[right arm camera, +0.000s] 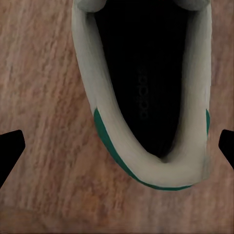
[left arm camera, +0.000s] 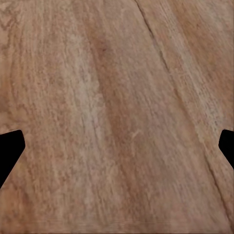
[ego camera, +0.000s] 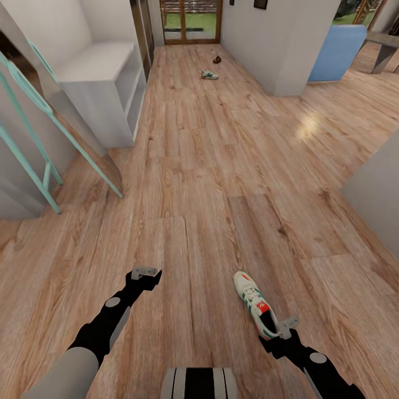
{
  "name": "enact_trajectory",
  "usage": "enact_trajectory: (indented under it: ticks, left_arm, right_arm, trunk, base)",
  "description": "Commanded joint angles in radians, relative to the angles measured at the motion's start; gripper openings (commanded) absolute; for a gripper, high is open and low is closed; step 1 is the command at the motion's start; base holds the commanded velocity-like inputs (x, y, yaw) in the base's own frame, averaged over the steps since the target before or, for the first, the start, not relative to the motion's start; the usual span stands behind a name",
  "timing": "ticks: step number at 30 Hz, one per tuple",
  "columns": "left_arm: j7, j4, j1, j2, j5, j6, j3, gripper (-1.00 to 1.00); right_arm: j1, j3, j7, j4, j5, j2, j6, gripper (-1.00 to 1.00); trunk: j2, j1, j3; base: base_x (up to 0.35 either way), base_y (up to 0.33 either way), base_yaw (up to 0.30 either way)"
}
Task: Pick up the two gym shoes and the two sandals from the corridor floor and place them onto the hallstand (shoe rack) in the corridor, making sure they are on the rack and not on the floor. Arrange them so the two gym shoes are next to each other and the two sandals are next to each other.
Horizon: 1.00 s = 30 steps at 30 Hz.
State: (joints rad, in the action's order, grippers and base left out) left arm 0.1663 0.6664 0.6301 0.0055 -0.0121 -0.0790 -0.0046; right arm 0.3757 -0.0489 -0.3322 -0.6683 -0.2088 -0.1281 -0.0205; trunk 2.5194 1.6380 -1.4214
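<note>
One gym shoe (ego camera: pixel 252 300), off-white with green stripes and a red tongue label, lies on the corridor floor (ego camera: pixel 210 183) close in front of me. My right gripper (ego camera: pixel 277 330) is at its heel. In the right wrist view the shoe's dark opening and heel (right arm camera: pixel 161 170) sit between the wide-apart fingertips (right arm camera: pixel 10 146), so the gripper is open. My left gripper (ego camera: pixel 147 271) hangs open over bare planks (left arm camera: pixel 117 117). Far down the corridor lie the other gym shoe (ego camera: pixel 209 75) and a small brown sandal (ego camera: pixel 216 60). The pale-grey hallstand (ego camera: pixel 105 83) stands at the left wall.
A teal slanted frame (ego camera: pixel 33 138) stands at the near left beside the hallstand. A white wall corner (ego camera: pixel 282 50) and a blue armchair (ego camera: pixel 338 52) lie at the far right. A grey block (ego camera: pixel 377 191) juts in at the right edge. A glazed door (ego camera: pixel 191 22) closes the corridor's end.
</note>
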Motion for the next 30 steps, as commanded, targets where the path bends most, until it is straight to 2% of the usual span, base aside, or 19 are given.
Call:
enact_trajectory:
  ticks: [1,6,12,14,15,20,30]
  left_arm:
    - [0.002,-0.001,0.000,0.000,-0.001,-0.003,0.000,1.00]
    - [0.002,-0.001,0.000,0.001,-0.003,-0.004,0.000,1.00]
    - [0.002,-0.001,0.000,0.001,-0.003,-0.004,0.000,1.00]
    - [0.002,-0.001,0.000,0.001,-0.003,-0.004,0.000,1.00]
    - [0.002,-0.001,0.000,0.001,-0.004,-0.004,0.000,1.00]
    - [0.002,-0.001,0.000,0.001,-0.004,-0.004,0.000,1.00]
    - [0.002,-0.001,0.000,0.000,-0.005,-0.002,0.000,1.00]
  right_arm:
    - [0.000,-0.005,-0.007,-0.001,-0.009,0.001,-0.002,1.00]
    - [0.000,-0.005,-0.007,0.001,-0.010,0.001,0.010,1.00]
    - [0.000,-0.006,-0.003,0.007,-0.010,0.001,0.066,1.00]
    - [0.000,-0.006,0.005,0.007,-0.011,0.001,0.073,1.00]
    - [0.000,-0.006,0.031,0.008,-0.011,0.001,0.080,1.00]
    - [0.000,-0.005,0.058,0.009,-0.010,0.001,0.084,1.00]
    - [0.000,-0.005,0.068,0.009,-0.009,0.001,0.085,1.00]
  trunk:
    - [0.000,0.000,-0.001]
    - [0.000,0.000,-0.001]
    - [0.000,0.000,-0.001]
    - [0.000,0.000,-0.001]
    - [0.000,0.000,-0.001]
    - [0.000,0.000,-0.001]
    - [0.000,0.000,-0.001]
  base:
    - [0.000,0.000,0.000]
    - [0.000,0.000,0.000]
    - [0.000,0.000,0.000]
    - [0.000,0.000,0.000]
    - [0.000,0.000,0.000]
    - [0.000,0.000,0.000]
    - [0.000,0.000,0.000]
